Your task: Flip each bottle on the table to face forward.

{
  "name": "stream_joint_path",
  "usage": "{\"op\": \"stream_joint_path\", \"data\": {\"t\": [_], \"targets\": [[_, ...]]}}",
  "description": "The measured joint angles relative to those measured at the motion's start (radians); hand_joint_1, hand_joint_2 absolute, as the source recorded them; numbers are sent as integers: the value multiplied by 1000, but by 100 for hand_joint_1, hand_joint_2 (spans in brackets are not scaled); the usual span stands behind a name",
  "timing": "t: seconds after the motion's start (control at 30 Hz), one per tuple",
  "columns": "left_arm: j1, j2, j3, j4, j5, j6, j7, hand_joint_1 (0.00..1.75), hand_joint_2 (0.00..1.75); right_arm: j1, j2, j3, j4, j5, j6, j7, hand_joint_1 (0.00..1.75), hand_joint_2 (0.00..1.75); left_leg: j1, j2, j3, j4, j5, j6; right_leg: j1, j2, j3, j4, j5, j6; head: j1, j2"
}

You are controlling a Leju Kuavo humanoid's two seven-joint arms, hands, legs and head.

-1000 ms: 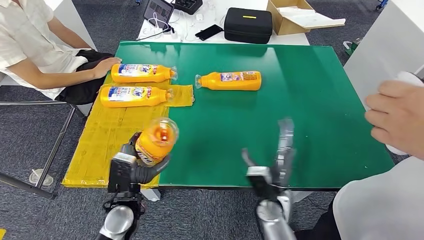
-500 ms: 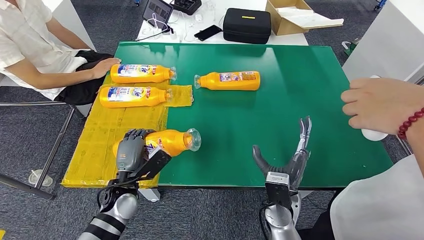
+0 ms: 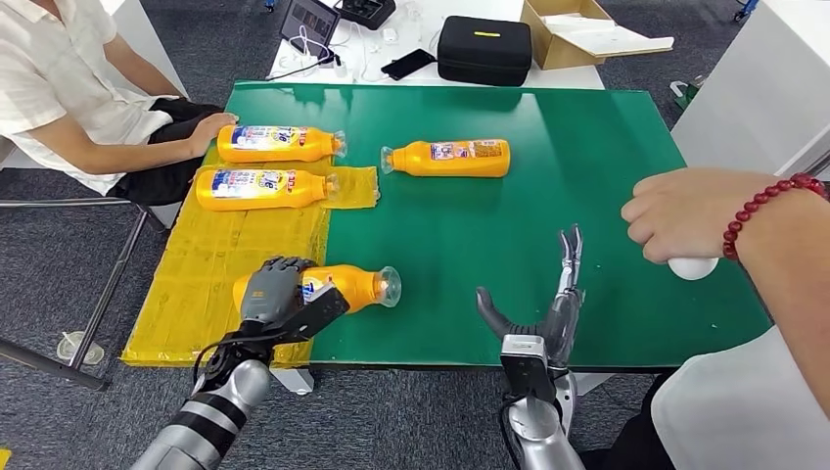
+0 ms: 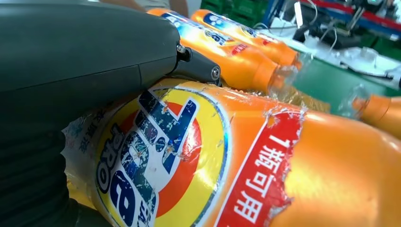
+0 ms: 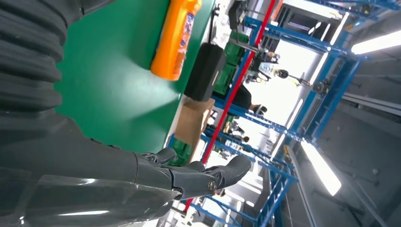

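A green table (image 3: 587, 176) fills the middle of the room, with a yellow mat (image 3: 225, 264) laid over its left part and grey carpet around it. The left hand (image 3: 279, 299) grips an orange bottle (image 3: 343, 286) lying on its side at the near edge where mat meets green, its clear cap end pointing away from the palm toward the right hand (image 3: 543, 313). In the left wrist view this bottle's torn label (image 4: 165, 156) shows a round yellow, red and blue logo with "PRO" readable beside it, and a red strip printed with the Chinese characters 1瓶可用. Beyond the left hand, two more orange bottles (image 3: 262, 188) (image 3: 279, 143) lie side by side on the mat, blue and white labels up, too small to read. Farther off and toward the right hand's side, a fourth bottle (image 3: 450, 158) lies alone on the green. The right hand holds nothing, fingers spread and pointing up above the table's near edge. Just past it, a person's hand (image 3: 695, 215) with a red bead bracelet rests on a white object. Behind the table sit a black case (image 3: 484, 47) and an open cardboard box (image 3: 577, 34) holding white sheets.
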Motion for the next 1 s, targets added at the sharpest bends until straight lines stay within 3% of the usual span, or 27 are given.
{"op": "stream_joint_path", "data": {"t": [0.1, 0.2, 0.33, 0.47, 0.6, 1.0], "targets": [[-23, 0, -6, 29, -8, -9, 4, 175, 175, -6, -5, 7, 16, -4, 0, 0, 0, 175, 0, 0, 0, 0, 0, 0, 0, 0, 0, 0, 0, 0, 0, 0], [-37, 0, -11, 48, -10, -9, 5, 157, 175, -11, -9, 11, 28, -5, 0, 0, 0, 175, 0, 0, 0, 0, 0, 0, 0, 0, 0, 0, 0, 0, 0, 0], [-57, 0, -19, 73, -21, -20, 32, 52, 175, -17, -14, 19, 40, -15, 0, 0, 0, 175, 0, 0, 0, 0, 0, 0, 0, 0, 0, 0, 0, 0, 0, 0], [-104, 0, -29, 131, -48, -80, 89, 19, 175, -26, -19, 29, 51, -46, 0, 0, 0, 175, 0, 0, 1, 0, 0, 0, 0, 0, 1, 0, 0, 0, 0, 0], [-156, -1, -42, 198, -61, -126, 129, 1, 175, -35, -25, 43, 61, -74, 0, 0, 0, 175, 0, 1, 3, 0, 0, 0, 0, 1, 2, 0, 1, 0, 0, 0], [-233, -2, -50, 303, -62, -244, 149, 0, 175, -58, -41, 65, 98, -131, 4, 0, 0, 175, 0, 1, 3, 0, 0, 0, 0, 1, 2, 0, 1, 0, 0, 0]]}}
